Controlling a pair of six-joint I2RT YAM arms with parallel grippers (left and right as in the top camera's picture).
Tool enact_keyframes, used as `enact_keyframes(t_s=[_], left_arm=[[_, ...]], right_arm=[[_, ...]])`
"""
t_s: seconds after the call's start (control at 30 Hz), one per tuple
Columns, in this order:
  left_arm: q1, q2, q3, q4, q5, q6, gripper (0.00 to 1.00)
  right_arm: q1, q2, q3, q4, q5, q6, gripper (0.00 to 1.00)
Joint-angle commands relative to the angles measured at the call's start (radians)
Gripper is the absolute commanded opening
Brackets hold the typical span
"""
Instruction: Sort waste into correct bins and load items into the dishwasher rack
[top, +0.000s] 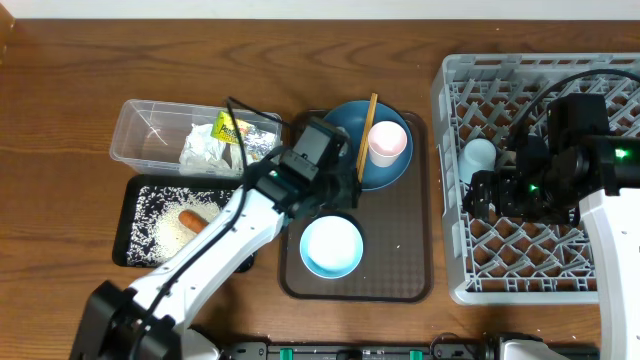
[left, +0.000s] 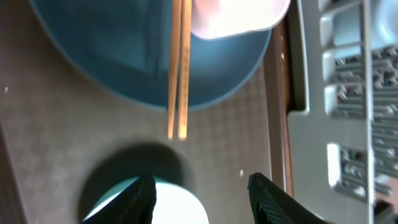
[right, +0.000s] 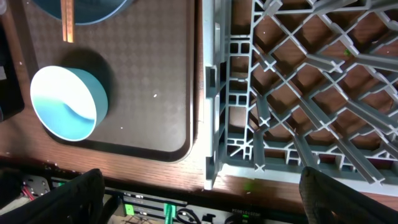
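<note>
My left gripper (top: 335, 195) (left: 202, 180) is open and empty high over the brown tray, between the light-blue bowl (top: 331, 246) (left: 180, 208) and the dark-blue plate. The dark-blue plate (top: 345, 130) (left: 112, 50) carries the wooden chopsticks (top: 369, 125) (left: 178, 74) and the pale-pink cup (top: 387, 142) (left: 236, 15). My right gripper (top: 482, 195) (right: 202, 177) is wide open and empty over the left front of the grey rack (top: 600, 280) (right: 292, 81). The light-blue cup (top: 478, 158) stands in the rack. The napkin (top: 205, 148) and snack packet (top: 230, 127) lie in the clear tub (top: 140, 125). The carrot (top: 192, 220) and rice (top: 150, 215) lie in the black tray (top: 122, 250).
The brown serving tray (top: 400, 250) (right: 155, 62) sits between the bins and the rack, close to the rack's left wall. The bowl also shows in the right wrist view (right: 65, 102). The table's front edge and equipment below it show beneath the right gripper.
</note>
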Motion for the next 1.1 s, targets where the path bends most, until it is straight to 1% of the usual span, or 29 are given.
enact_keyframes(t_s=[0.0, 0.07, 0.2, 0.33, 0.5, 0.67, 0.87, 1.07], left_arm=[[-0.001, 0.025, 0.014, 0.026, -0.118, -0.012, 0.51], [-0.001, 0.038, 0.014, 0.042, -0.161, -0.012, 0.52], [-0.001, 0.065, 0.014, 0.101, -0.174, 0.005, 0.52], [-0.001, 0.096, 0.014, 0.162, -0.190, 0.118, 0.51], [-0.001, 0.153, 0.014, 0.214, -0.261, 0.179, 0.52], [0.000, 0.216, 0.014, 0.262, -0.310, 0.184, 0.51], [0.000, 0.277, 0.014, 0.337, -0.309, 0.184, 0.51], [0.000, 0.287, 0.014, 0.378, -0.309, 0.184, 0.51]], right_arm=[[-0.009, -0.001, 0.000, -0.002, -0.002, 0.007, 0.99], [-0.009, -0.001, 0.000, -0.001, -0.002, 0.007, 0.99], [-0.009, -0.001, 0.000, 0.000, -0.002, 0.007, 0.99], [-0.009, -0.001, 0.000, 0.000, -0.002, 0.007, 0.99], [-0.009, -0.001, 0.000, 0.001, -0.002, 0.007, 0.99], [-0.009, -0.001, 0.000, 0.002, -0.002, 0.007, 0.99], [-0.009, -0.001, 0.000, 0.002, -0.002, 0.007, 0.99], [-0.009, -0.001, 0.000, 0.002, -0.002, 0.007, 0.99]])
